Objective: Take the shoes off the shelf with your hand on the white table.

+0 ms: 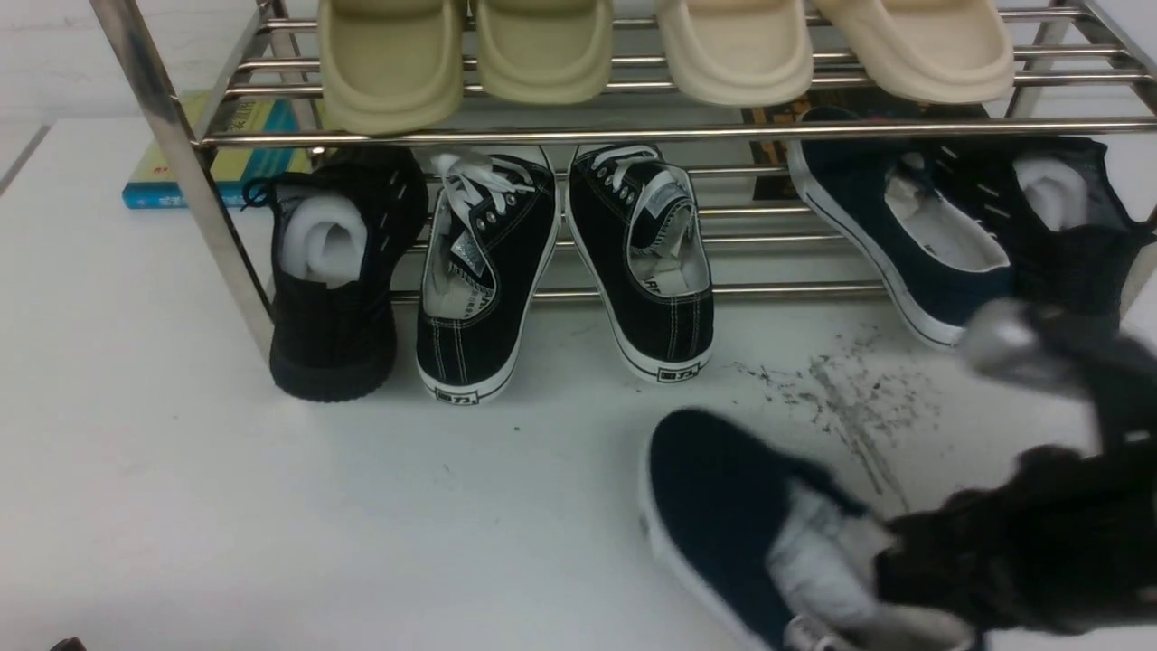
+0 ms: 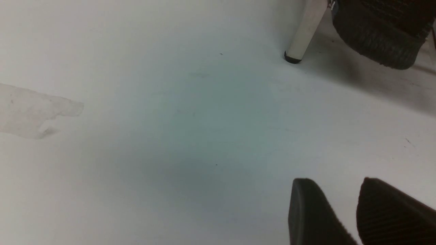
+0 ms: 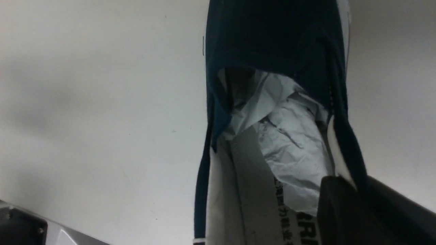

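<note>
One dark navy slip-on shoe [image 1: 723,488] is at the front right of the white table [image 1: 271,497], blurred; I cannot tell whether it touches the surface. My right gripper [image 1: 890,551] is shut on its side wall. In the right wrist view the gripper [image 3: 356,190] has one finger inside the shoe [image 3: 272,34] next to the paper stuffing [image 3: 293,143] and one outside. The other navy shoe [image 1: 868,217] leans on the lower tier of the chrome shelf [image 1: 633,134], at the right. My left gripper [image 2: 335,183] hangs open over bare table, holding nothing.
The lower tier also holds black lace-up sneakers [image 1: 488,271] and a black knit shoe at each end [image 1: 334,280] [image 1: 1058,226]. Beige slippers [image 1: 542,45] lie on the top tier. A book [image 1: 235,154] lies behind the shelf. Grey scuff streaks [image 1: 841,389] mark the table. A shelf leg [image 2: 305,34] stands near my left gripper.
</note>
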Robot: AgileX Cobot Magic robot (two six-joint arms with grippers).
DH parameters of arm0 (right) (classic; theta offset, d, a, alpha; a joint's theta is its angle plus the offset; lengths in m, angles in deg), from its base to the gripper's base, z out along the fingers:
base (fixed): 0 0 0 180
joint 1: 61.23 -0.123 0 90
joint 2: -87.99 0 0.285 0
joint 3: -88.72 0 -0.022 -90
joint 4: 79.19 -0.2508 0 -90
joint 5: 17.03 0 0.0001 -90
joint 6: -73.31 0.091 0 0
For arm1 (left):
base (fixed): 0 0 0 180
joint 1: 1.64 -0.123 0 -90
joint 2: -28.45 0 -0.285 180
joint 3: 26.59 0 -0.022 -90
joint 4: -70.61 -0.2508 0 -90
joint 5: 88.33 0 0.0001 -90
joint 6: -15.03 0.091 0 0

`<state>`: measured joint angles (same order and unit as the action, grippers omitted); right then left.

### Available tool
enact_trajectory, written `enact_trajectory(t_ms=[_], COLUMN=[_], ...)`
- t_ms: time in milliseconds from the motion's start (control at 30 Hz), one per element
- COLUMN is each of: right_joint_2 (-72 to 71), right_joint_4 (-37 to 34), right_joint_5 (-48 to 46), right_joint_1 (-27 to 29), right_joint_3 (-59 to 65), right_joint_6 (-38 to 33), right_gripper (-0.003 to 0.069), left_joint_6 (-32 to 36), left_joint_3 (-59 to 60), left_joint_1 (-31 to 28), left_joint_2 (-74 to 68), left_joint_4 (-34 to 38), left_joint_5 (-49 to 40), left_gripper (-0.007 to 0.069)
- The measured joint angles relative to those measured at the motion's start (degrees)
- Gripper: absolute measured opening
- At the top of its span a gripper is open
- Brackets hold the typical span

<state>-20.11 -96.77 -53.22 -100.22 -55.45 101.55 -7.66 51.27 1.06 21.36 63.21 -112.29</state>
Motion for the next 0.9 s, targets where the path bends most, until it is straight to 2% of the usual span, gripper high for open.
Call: enact_trajectory(t_ms=[167,367,667,833,900], right_joint_2=[9.26,14.63,21.26,24.59,24.76], right_joint_4=[3.91,5.44,5.63,4.77,4.35], right_joint_5=[8.85,15.37,21.56,21.38,21.94], right_joint_1=[-5.53,-6.34,-11.50,-12.09,-12.09], right_joint_3=[0.00,0.00,-0.11,-0.11,-0.17], right_joint_6=[7.97,14.15,24.48,27.71,28.21], right_gripper=[0.0038,0.0038,0.0061,0.0126,0.0216], left_joint_6=[0.00,0.00,0.00,0.00,0.00], left_joint_3=[0.00,0.00,0.00,0.00,0.00], left_joint_1=[0.00,0.00,0.00,0.00,0.00], left_joint_2=[0.00,0.00,0.00,0.00,0.00], left_joint_4=[0.00,0.00,0.00,0.00,0.00], left_joint_5=[0.00,0.00,0.00,0.05,0.05], left_gripper=[0.0241,0.0241,0.0241,0.0241,0.0241])
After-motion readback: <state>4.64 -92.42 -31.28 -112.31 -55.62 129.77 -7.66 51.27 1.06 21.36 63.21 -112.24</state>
